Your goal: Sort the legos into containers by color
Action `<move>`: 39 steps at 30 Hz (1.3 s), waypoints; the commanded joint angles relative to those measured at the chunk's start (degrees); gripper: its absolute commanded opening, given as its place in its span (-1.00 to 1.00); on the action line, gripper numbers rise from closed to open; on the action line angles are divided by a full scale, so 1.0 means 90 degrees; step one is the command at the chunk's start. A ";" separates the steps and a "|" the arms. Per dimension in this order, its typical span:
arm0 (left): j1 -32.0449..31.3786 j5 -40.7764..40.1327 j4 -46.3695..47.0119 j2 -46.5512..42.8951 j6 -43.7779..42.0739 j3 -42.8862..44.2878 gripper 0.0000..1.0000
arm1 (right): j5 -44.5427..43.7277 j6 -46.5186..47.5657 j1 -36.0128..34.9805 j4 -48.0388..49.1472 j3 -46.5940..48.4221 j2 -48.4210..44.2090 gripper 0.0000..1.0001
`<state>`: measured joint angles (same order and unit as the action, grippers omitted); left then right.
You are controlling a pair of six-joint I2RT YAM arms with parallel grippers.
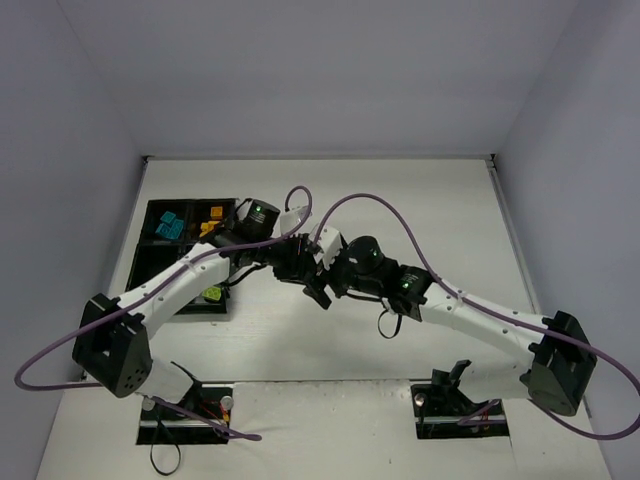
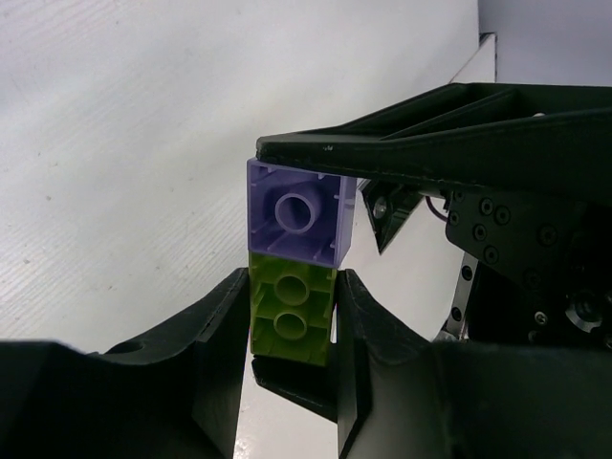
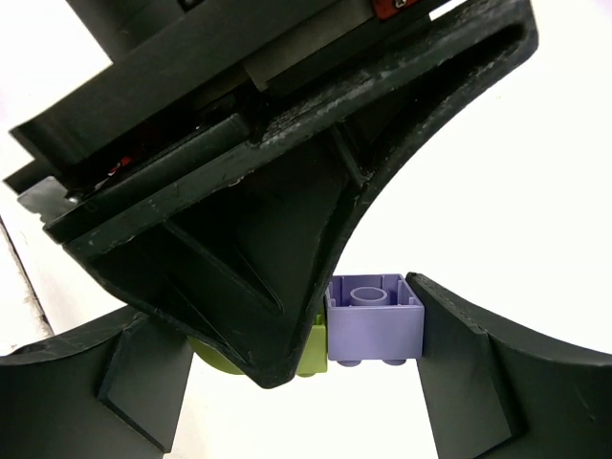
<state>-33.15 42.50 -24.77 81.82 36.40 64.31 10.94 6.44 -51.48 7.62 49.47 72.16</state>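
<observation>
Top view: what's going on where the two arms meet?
The arms share a two-brick stack. The left gripper pinches the lime brick by its sides; the right gripper clamps the stack end to end, one finger on the purple brick. The tray already holds teal bricks and orange bricks.

One black tray of four compartments holds about two teal bricks, roughly two orange bricks and one loose lime brick, while right of the tray the grippers hold up one purple brick and one joined lime brick.
</observation>
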 commanded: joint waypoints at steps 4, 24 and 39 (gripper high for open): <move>0.0021 -0.0308 0.0838 0.0390 -0.0119 -0.0271 -0.79 | -0.0054 -0.0627 -0.0002 0.0335 -0.0496 0.0400 -0.55; 0.0021 -0.0962 0.0967 0.1026 -0.0695 -0.0359 -0.79 | -0.0327 -0.0998 -0.0002 0.0267 -0.0448 0.1094 0.72; 0.0128 -0.3255 -0.0703 0.0119 -0.1350 0.0461 -0.79 | -0.0776 -0.1047 0.0017 -0.0016 -0.0399 0.0850 0.72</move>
<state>-32.71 22.39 -26.61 89.30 26.20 64.18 6.33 -1.83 -51.42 7.11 43.88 82.39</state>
